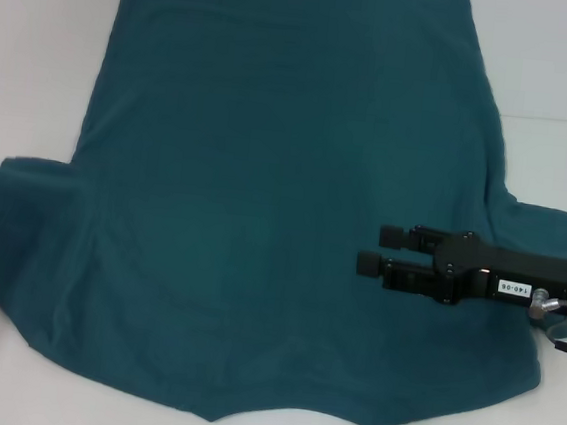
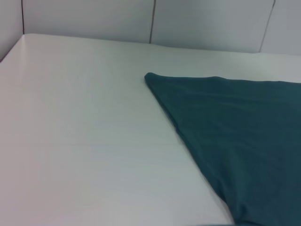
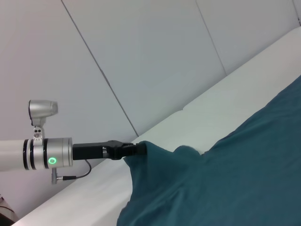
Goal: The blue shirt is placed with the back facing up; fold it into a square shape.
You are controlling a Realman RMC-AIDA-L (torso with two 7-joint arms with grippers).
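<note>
The blue shirt [image 1: 265,201] lies spread with its plain side up, covering most of the white table [image 1: 38,48]. My right gripper [image 1: 372,248] hovers over the shirt's right part, fingers pointing left and open, with nothing between them. In the right wrist view my left gripper [image 3: 136,149] is shut on the edge of the shirt's [image 3: 225,179] left sleeve, and the cloth rises in a peak to its tip. The left wrist view shows only one corner of the shirt [image 2: 235,132] on the table [image 2: 84,132].
Bare white table surface [image 1: 559,68] shows to the left and right of the shirt's far half. A pale panelled wall [image 2: 141,19] stands behind the table's far edge. The shirt's near edge [image 1: 214,415] lies close to the table's front.
</note>
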